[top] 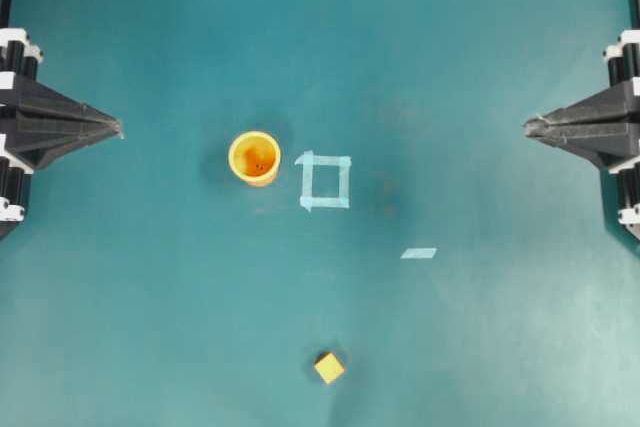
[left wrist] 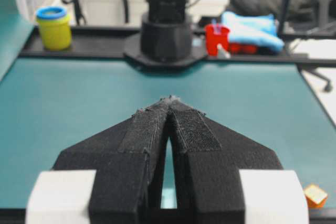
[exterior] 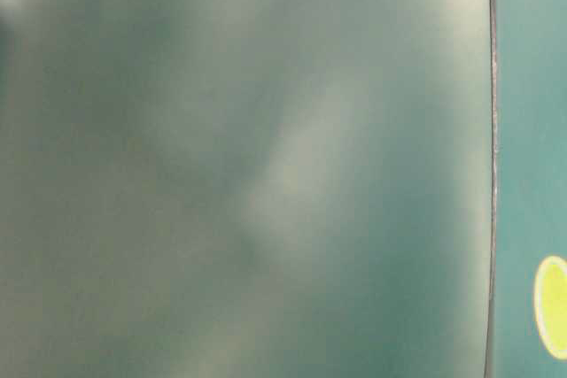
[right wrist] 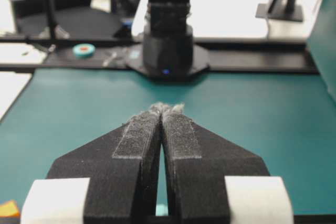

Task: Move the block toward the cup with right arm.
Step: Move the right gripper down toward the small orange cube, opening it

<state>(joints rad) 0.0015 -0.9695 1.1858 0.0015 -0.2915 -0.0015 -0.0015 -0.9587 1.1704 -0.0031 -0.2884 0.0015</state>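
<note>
At opposite table edges, my left gripper and right gripper sit with fingertips pressed together, holding nothing. Block lies near the front edge of the teal table, well apart from both. Cup stands upright just left of the tape square; a tape strip lies farther right.

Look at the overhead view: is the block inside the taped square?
No, the block lies on bare mat well below the tape square.
</note>
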